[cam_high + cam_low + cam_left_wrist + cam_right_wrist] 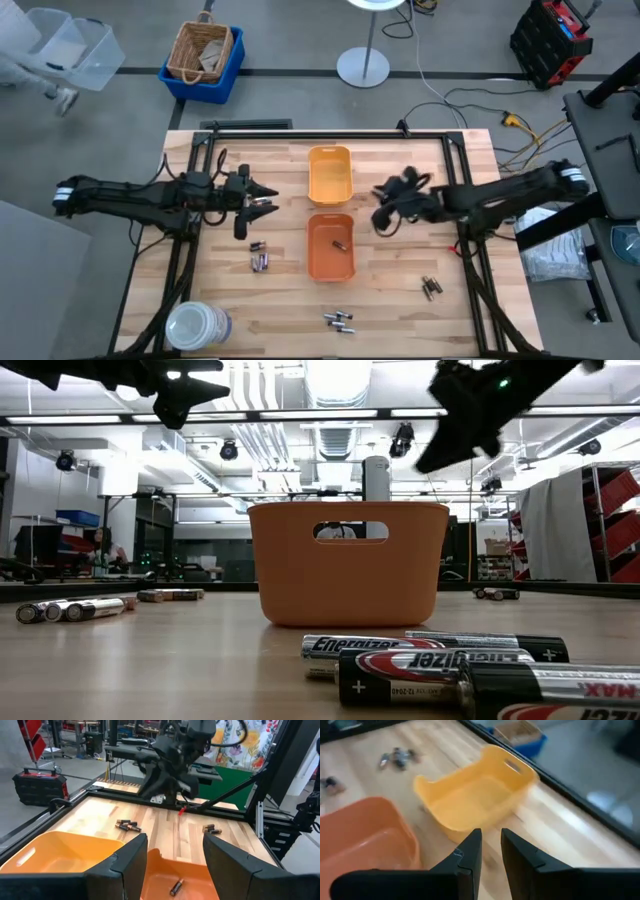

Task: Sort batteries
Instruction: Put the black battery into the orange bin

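Small grey-silver cylindrical batteries (260, 262) lie on wooden bench just below-right of left fingers (268, 203) — spread, empty, nearer arm. Right fingers (489, 851) narrowly parted, empty, beside orange plastic tray (330, 246) — one battery inside.

**Clearance around trays and battery clusters**

Table centre blocked by yellow tray (330, 172) and orange tray (330, 245), end to end, narrow gap between. One battery (338, 243) lies inside the orange tray. Bare wood lanes run both sides of the trays. Left lane: left gripper (262, 195) raised above it; battery cluster (260, 258) lies near the orange tray. Right lane: right gripper (384, 213) aloft; batteries (431, 287) well off. Front edge: batteries (339, 321); white container (197, 326) at left corner.
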`<state>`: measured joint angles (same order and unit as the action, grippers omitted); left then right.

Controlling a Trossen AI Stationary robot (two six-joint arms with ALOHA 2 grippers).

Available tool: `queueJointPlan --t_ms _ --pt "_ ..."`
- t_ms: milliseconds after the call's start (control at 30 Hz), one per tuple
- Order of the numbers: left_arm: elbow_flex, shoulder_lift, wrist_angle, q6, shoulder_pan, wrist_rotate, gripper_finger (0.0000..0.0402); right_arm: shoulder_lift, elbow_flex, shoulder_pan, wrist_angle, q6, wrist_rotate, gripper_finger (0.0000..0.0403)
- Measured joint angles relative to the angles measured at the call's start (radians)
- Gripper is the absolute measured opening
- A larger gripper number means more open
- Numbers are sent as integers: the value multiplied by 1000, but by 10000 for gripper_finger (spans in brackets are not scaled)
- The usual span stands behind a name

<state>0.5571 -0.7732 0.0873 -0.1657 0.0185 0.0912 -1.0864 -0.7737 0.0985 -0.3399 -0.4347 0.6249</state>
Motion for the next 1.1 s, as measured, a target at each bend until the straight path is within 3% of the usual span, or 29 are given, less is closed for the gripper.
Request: queueJointPlan --t_ms 167,367,500,733,1100 --pt "0 -33 41 0 0 5 178 127 -4 -38 -283 -254 -24 59" --pt "0 -67 87 22 -1 5 178 166 -3 -38 -532 -434 -53 69" --pt "0 -72 92 5 -1 5 178 147 5 -38 -557 -458 -117 83" --pt "0 -65 46 -162 -1 5 178 88 11 -38 -631 -483 -169 102" --pt "0 -80 -264 -403 0 4 178 19 34 -38 -655 -468 -191 120"
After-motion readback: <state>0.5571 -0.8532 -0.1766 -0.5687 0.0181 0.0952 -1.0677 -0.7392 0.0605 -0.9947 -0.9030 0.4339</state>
